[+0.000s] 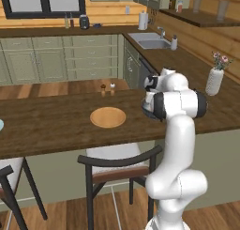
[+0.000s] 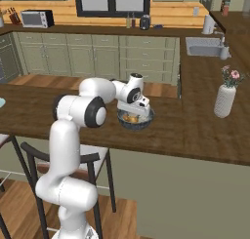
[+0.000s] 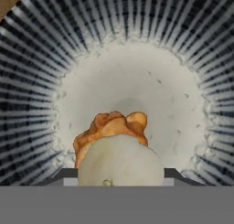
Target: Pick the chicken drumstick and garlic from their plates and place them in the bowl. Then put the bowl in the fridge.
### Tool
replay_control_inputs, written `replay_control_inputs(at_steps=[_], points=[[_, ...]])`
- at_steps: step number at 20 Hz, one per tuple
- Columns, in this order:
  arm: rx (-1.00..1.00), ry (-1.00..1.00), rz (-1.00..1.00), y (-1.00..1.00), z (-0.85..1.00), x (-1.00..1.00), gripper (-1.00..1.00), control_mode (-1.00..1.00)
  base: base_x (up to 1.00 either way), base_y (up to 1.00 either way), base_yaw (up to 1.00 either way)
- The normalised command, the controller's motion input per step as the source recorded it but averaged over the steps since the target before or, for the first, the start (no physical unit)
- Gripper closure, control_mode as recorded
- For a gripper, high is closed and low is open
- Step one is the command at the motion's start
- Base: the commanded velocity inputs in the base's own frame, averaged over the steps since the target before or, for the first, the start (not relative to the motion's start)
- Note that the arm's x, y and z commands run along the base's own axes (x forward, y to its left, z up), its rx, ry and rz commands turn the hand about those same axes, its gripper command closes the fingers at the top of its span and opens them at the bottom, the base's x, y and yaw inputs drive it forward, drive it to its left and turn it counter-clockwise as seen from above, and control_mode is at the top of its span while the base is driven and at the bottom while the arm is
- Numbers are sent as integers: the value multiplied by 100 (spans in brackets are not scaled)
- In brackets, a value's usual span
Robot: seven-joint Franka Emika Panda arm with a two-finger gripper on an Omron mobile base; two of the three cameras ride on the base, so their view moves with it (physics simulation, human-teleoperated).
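In the hand view, a pale round garlic [image 3: 119,161] is seen closest to the camera, between the two dark fingertips at the bottom edge. The hand [image 3: 119,175] seems to be pinching the garlic from both sides, with the fingers held partly apart by its width; whether the grip is firm cannot be told. Just behind the garlic, the orange-brown chicken drumstick [image 3: 113,127] is lying on the pale speckled floor of the bowl [image 3: 32,81], and the garlic is partly covering it. The dark ribbed wall of the bowl is seen all around them.

In the right base view, the hand [image 2: 133,112] is lowered into the bowl [image 2: 146,122], which stands on the dark wooden counter [image 2: 195,130]. Farther to the left on the same counter, in the left base view, the tan plate [image 1: 108,117] is bare, and an edge of the pale blue plate [image 1: 1,125] is seen at the border.

It is judged that the drumstick is already placed and the garlic is about to be released. The carrying of the bowl to the fridge is not yet done.
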Motion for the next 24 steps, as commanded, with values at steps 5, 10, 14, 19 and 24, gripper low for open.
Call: replay_control_inputs(at_steps=[5, 10, 14, 19, 24], points=[[0, 1, 0, 0, -2, 1, -100, -100, 0, 0, 0], [0, -1, 0, 1, 11, -10, -100, -100, 0, 0, 0], [0, 0, -3, -9, 53, -37, -100, -100, 0, 0, 0], [2, 0, -7, -46, 30, -63, -100, -100, 0, 0, 0], [0, -1, -9, -43, -22, -21, -100, -100, 0, 0, 0]])
